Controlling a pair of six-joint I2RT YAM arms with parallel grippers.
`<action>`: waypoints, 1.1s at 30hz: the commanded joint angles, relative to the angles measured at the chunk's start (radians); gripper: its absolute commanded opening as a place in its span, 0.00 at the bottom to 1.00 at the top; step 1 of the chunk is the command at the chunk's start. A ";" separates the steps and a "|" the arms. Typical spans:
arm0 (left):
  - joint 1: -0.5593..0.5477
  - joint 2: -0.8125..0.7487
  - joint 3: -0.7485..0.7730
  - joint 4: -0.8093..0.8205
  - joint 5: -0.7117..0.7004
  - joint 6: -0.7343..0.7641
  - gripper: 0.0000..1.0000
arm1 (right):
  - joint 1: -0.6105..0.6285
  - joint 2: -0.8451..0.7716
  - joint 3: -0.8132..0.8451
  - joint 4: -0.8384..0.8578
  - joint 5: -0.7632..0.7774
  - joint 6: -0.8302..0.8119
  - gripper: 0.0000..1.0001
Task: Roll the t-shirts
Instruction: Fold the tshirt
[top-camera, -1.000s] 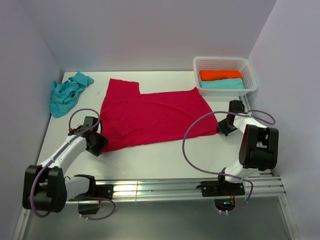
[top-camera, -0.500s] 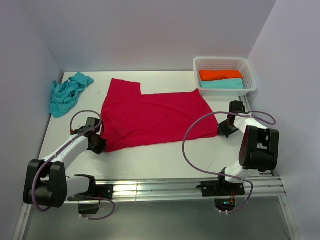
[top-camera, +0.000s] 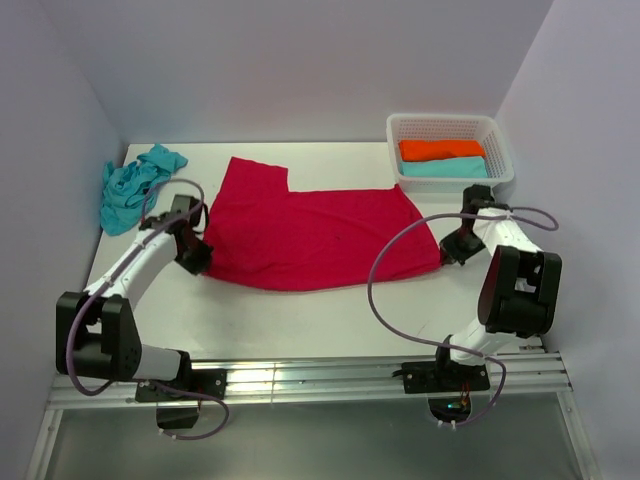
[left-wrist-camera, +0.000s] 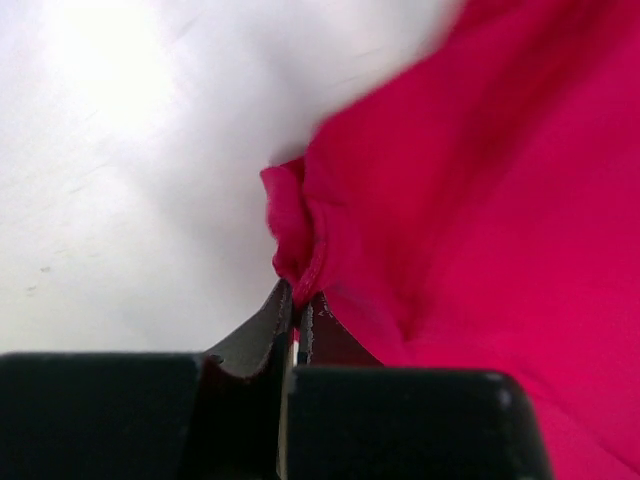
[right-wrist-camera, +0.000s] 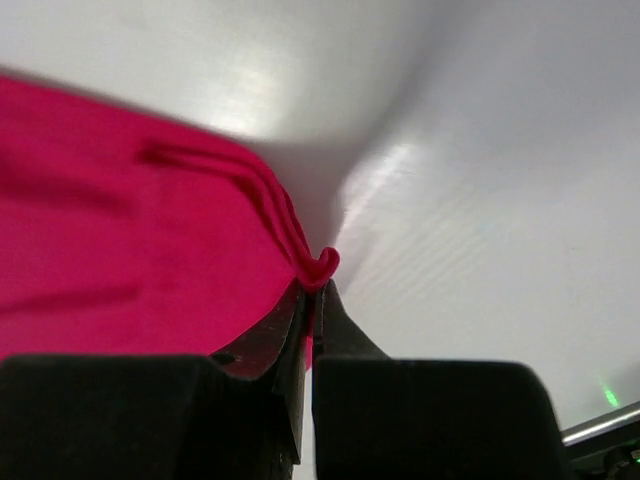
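Note:
A crimson red t-shirt (top-camera: 315, 230) lies spread across the middle of the table. My left gripper (top-camera: 196, 256) is shut on its near left corner; in the left wrist view the jaws (left-wrist-camera: 297, 300) pinch a bunched bit of the red cloth (left-wrist-camera: 470, 200). At the near right corner my right gripper (top-camera: 450, 250) is shut on the hem, and the right wrist view shows the jaws (right-wrist-camera: 312, 290) clamping a curled edge of red fabric (right-wrist-camera: 120, 250). A turquoise t-shirt (top-camera: 130, 187) sits crumpled at the far left.
A white lattice basket (top-camera: 451, 150) stands at the back right with an orange roll (top-camera: 440, 149) and a turquoise roll (top-camera: 445, 168) inside. Grey walls close in on the left, back and right. A metal rail (top-camera: 300, 380) runs along the near edge.
My left gripper closed on the shirt's near left corner and drew it away from me. The right gripper rose slightly, and the shirt's near edge now lies farther up the table.

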 joint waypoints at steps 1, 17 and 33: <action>0.008 -0.031 0.252 -0.100 -0.051 0.040 0.00 | -0.012 -0.069 0.188 -0.074 0.027 -0.014 0.00; 0.031 -0.258 -0.155 -0.061 0.027 0.037 0.00 | -0.041 -0.083 -0.145 0.035 0.025 -0.062 0.00; 0.030 -0.237 -0.234 -0.131 0.080 -0.018 0.00 | -0.044 -0.113 -0.245 -0.064 0.139 -0.036 0.00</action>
